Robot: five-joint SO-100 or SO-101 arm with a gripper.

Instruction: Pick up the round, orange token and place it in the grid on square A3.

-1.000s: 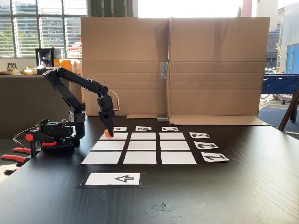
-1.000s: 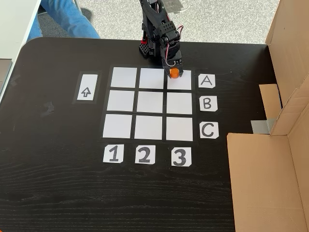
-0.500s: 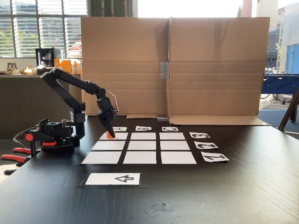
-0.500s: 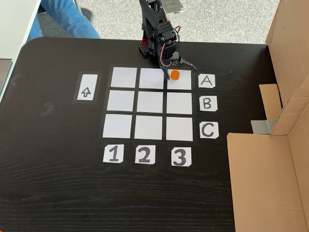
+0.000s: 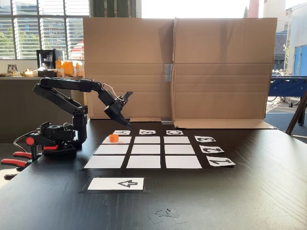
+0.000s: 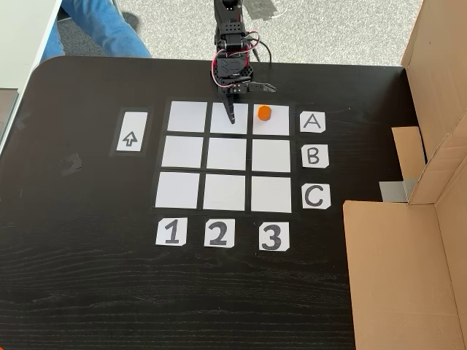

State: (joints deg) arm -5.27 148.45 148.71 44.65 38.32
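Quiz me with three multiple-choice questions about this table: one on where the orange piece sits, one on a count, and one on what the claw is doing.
1. Where is the token?
A. On the white cell in row A, column 3
B. On the arrow card
C. On the middle cell

2. How many white cells make up the grid?
A. Six
B. Nine
C. Twelve

3. What state is the claw in?
A. Shut on the token
B. Open, raised off the grid
C. Resting flat on the table

Answers:
1. A: in the fixed view from above, it sits beside tag A, above tag 3.
2. B: three rows of three.
3. B: its jaws are spread, empty, above the token.
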